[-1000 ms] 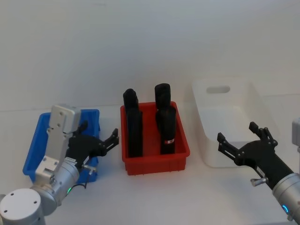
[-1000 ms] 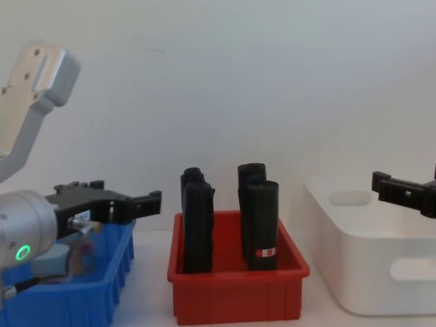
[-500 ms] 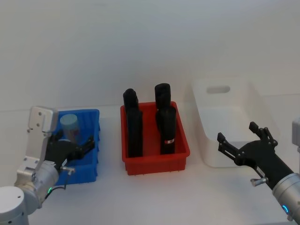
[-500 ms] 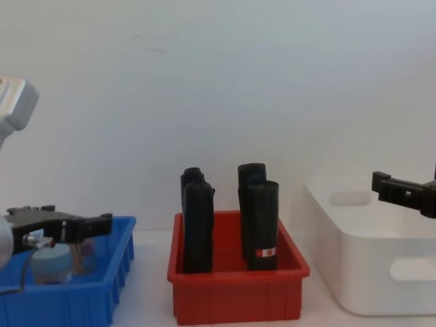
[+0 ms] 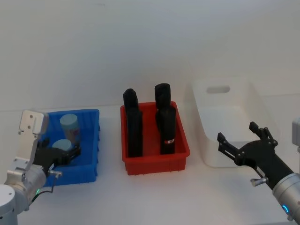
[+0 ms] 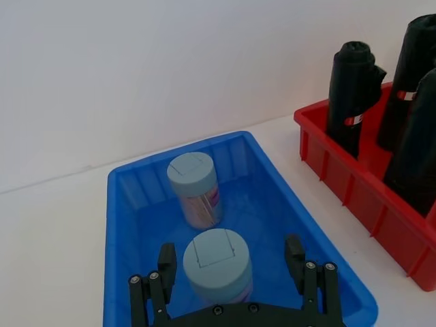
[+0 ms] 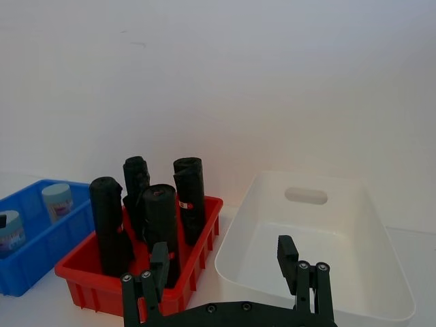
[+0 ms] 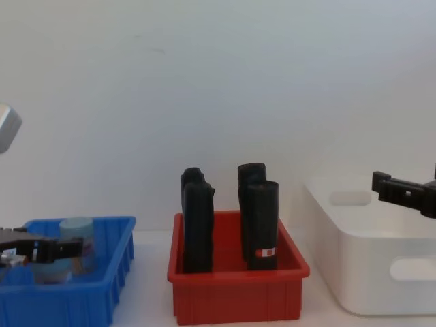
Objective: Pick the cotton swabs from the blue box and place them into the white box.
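The blue box sits toward the left edge of the bench. It holds the cotton swabs as two upright jars with pale lids. The far jar stands toward the box's back wall. The near jar stands in front of it, closer to the robot.

The left gripper is down inside the blue box. Its fingers are spread wide, one on each side of the near jar. In the left wrist view a narrow gap shows at one finger and a wider gap at the other, so the jar is flanked but not clamped. From the chest camera the left gripper shows low over the box's near wall, in front of a jar.

A red bin stands in the middle of the bench, just beside the blue box. It holds tall black cylinders standing on end.

The white box is near the bench's right edge, beside the red bin. The right gripper hangs above the near end of the white box with its fingers spread wide, holding nothing. It is well apart from the blue box.
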